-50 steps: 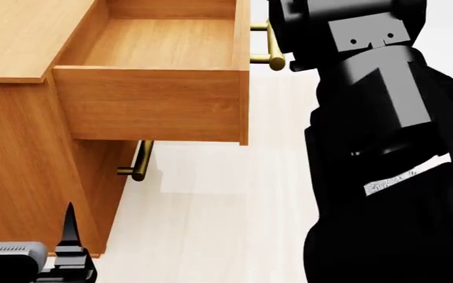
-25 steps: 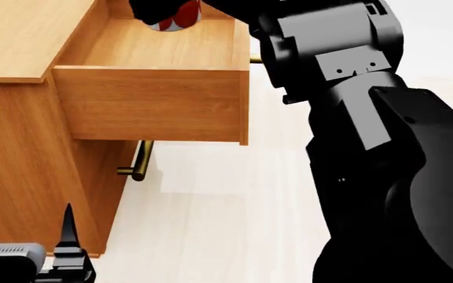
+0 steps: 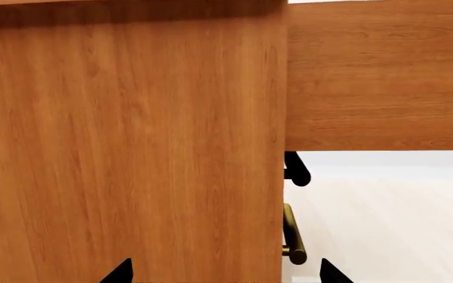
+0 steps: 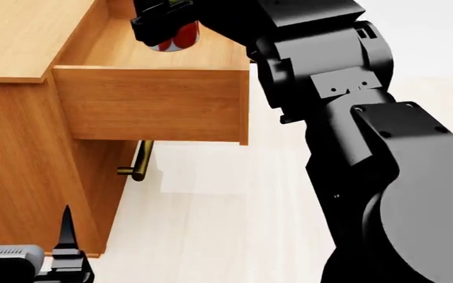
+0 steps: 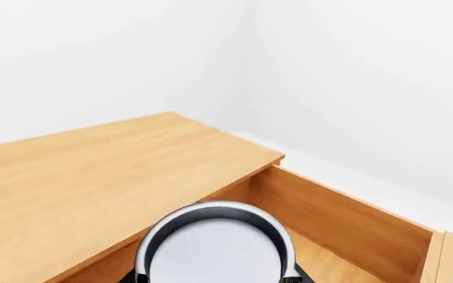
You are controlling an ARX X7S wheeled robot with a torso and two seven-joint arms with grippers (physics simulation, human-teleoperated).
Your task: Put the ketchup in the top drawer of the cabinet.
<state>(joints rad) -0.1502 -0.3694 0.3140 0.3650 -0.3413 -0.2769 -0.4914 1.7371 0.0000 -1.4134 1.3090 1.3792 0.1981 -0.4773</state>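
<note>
In the head view the ketchup [image 4: 177, 37], a red-labelled tin, hangs over the open top drawer [image 4: 148, 103] of the cabinet [image 4: 22, 35]. My right gripper [image 4: 162, 22] is shut on it from above. The tin's base is above the drawer floor, near the drawer's near side wall. From the right wrist view I see the ketchup's silver lid [image 5: 214, 247] close up, with the cabinet top [image 5: 92, 177] and the drawer's inner wall [image 5: 344, 221] behind it. My left gripper [image 4: 23, 227] stands open and holds nothing, low beside the cabinet's side panel [image 3: 132, 147].
The lower drawer's brass handle [image 4: 138, 160] sticks out under the open drawer, and shows again as the handle [image 3: 292, 236] in the left wrist view. My right arm [image 4: 368, 147] fills the right side of the head view. Pale floor [image 4: 210, 224] lies in front of the cabinet.
My right arm has swung left over the open drawer, bringing the ketchup into view and then lower towards the drawer. The left gripper has barely moved.
</note>
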